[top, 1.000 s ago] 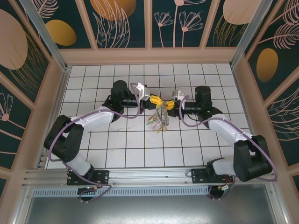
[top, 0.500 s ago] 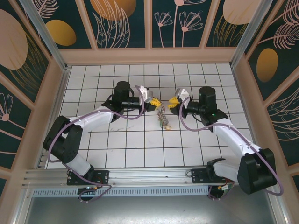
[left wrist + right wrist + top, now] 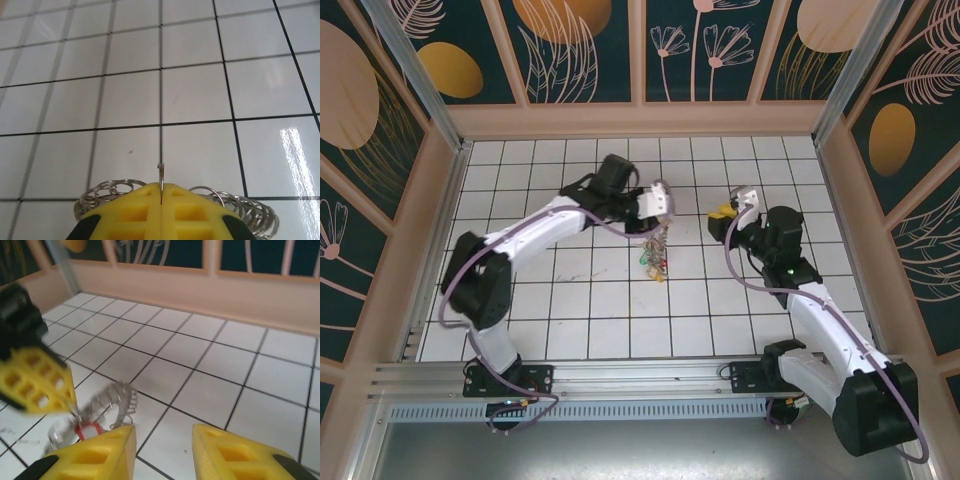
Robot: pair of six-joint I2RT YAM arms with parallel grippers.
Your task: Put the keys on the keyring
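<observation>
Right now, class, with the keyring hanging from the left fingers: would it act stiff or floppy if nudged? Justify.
Probably floppy: the keyring droops in loose coils below the left fingers. It would likely swing, since the keys dangle at its bottom. Likely light; a fingertip pinch holds it.

Silver keyring (image 3: pixel 659 238) w/ keys (image 3: pixel 653 266), hanging from left fingers

robot lab enclosure: tiled floor (image 3: pixel 570 330), patterned walls (image 3: pixel 582 60)

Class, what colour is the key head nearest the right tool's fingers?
Red key head; clearest in right wrist view.
</observation>
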